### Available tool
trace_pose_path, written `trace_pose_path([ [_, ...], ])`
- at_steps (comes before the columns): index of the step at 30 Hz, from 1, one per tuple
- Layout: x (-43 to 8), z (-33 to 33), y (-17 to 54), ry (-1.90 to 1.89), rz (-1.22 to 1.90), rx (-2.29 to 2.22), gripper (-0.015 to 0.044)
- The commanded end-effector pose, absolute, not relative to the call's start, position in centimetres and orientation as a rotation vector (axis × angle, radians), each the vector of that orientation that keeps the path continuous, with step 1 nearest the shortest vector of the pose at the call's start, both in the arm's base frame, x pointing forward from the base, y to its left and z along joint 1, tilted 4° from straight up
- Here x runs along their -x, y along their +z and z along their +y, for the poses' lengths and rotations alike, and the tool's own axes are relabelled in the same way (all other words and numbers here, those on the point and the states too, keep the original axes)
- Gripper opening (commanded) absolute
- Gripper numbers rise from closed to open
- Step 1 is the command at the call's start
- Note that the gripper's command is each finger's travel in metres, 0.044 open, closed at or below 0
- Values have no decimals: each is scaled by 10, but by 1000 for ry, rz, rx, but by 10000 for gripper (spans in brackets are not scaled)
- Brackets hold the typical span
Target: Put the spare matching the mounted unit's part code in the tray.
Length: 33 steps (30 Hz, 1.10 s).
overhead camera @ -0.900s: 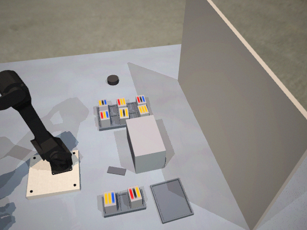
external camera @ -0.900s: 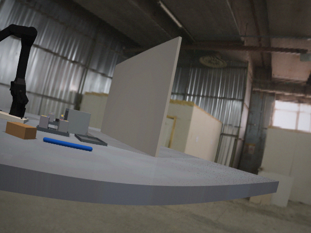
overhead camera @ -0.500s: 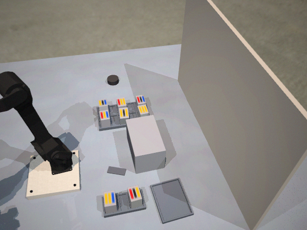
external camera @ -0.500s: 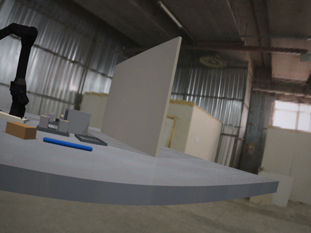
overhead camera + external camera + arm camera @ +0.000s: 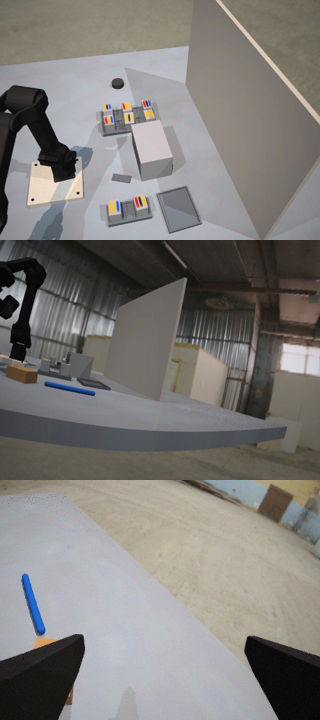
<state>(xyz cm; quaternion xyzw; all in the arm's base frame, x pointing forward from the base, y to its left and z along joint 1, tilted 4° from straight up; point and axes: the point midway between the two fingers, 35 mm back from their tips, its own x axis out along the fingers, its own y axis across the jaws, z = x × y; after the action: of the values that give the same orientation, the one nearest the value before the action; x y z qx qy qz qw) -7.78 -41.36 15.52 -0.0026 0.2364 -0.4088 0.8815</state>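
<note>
End effector (image 5: pixel 163 700) open above grey table (image 5: pixel 134 640).

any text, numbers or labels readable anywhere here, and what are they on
No words, letters or numbers can be read in any view.
Small grey spare blocks in the far rack: coloured stripe codes only, no text.
Two spare blocks in the near rack: yellow-yellow-blue and red-black-yellow stripes, no text.
Large grey mounted box: its back is not shown, so no code can be read.
</note>
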Motion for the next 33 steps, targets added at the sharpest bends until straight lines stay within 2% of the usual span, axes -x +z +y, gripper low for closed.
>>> trace_pose_path([
  [1,8,-426,160,-736,522,-115,440],
  [8,-94,-417,170,-583,600,-253,440],
  [13,-170,-387,174,-450,696,-286,440],
  [18,-218,-358,180,-366,776,-311,440],
  [25,-299,-286,201,-238,894,-328,440],
  [33,-350,-179,220,-129,1121,-297,440],
])
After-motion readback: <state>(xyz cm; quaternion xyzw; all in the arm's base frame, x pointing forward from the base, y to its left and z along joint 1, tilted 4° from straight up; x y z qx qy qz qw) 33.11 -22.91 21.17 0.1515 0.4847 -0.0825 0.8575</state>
